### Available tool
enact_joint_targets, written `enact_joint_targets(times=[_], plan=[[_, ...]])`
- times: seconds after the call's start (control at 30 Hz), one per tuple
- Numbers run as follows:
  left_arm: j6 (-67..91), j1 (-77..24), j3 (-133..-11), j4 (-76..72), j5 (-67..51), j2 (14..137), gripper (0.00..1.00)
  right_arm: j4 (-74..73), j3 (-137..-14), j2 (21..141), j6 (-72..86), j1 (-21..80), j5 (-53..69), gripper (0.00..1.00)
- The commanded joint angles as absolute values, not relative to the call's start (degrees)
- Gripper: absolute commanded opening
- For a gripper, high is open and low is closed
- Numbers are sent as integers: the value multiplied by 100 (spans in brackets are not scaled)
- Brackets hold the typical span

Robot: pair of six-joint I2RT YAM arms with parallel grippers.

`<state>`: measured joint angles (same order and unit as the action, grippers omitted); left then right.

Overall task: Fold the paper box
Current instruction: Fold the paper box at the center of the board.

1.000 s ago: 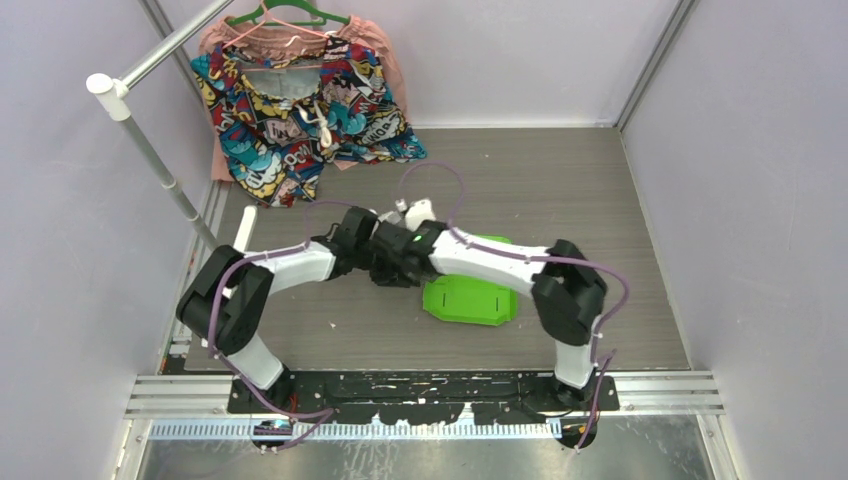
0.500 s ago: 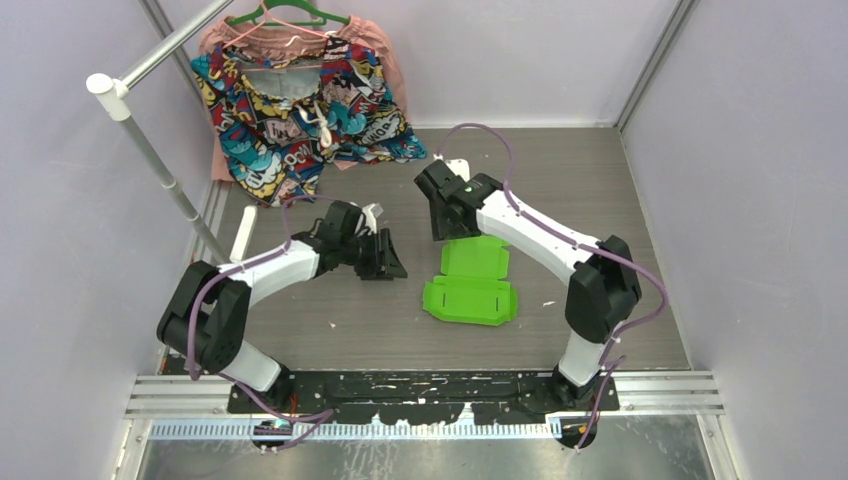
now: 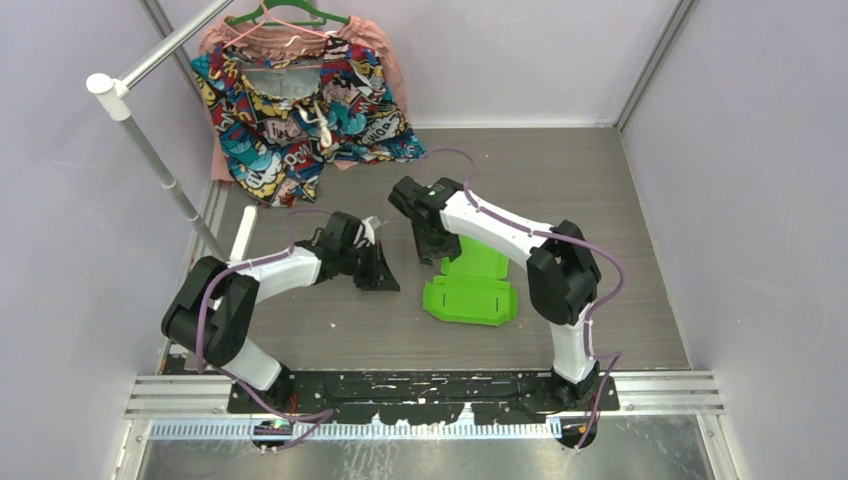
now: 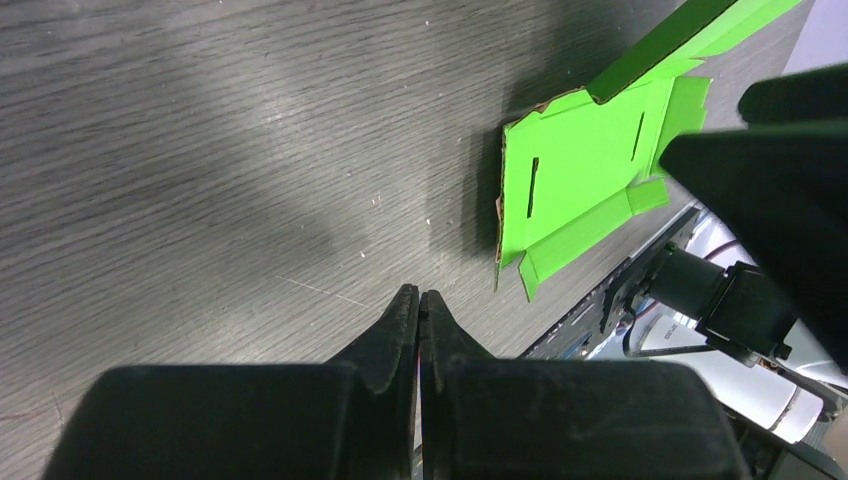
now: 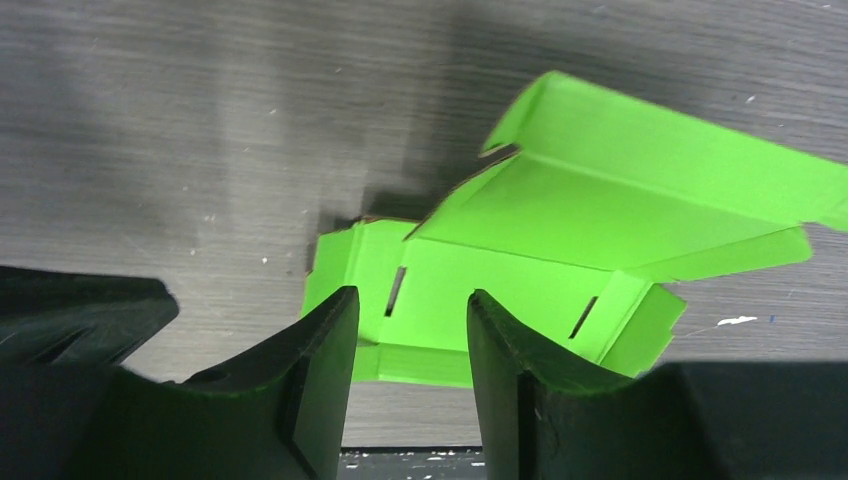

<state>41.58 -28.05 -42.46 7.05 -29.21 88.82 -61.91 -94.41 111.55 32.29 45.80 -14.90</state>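
The paper box [image 3: 472,284] is a lime-green die-cut sheet lying partly folded on the grey table, its far panel [image 5: 640,170] raised. My left gripper [image 3: 385,280] rests low on the table just left of it, shut with nothing between its fingers [image 4: 420,305]; the box [image 4: 585,175] shows ahead of it to the right. My right gripper [image 3: 433,250] hovers at the box's far left corner, jaws open, with nothing held. In the right wrist view the gripper [image 5: 405,300] frames the slotted lower panel [image 5: 480,300] from above.
A colourful patterned garment [image 3: 300,110] on a green hanger lies at the back left beside a slanted white rail [image 3: 150,150]. Purple-grey walls enclose the table on three sides. The black base rail [image 3: 420,395] runs along the near edge.
My left gripper closed and slid slightly toward the near side. My right gripper came back from the far side toward the box's far left corner.
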Motion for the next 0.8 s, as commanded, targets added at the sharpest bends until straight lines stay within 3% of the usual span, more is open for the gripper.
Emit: enact_joint_targets(times=[0.0, 0.37, 0.77], plan=[[4201, -2785, -4230, 343, -3098, 8900, 2, -6511, -9950, 11365, 3484, 4848, -1623, 51], [4228, -2786, -4079, 136, -3238, 8868, 2, -7617, -11109, 12382, 3665, 5120, -2900, 56], [4159, -2779, -4104, 131, -3313, 8934, 1, -7774, -11304, 12955, 3578, 5141, -2990, 56]])
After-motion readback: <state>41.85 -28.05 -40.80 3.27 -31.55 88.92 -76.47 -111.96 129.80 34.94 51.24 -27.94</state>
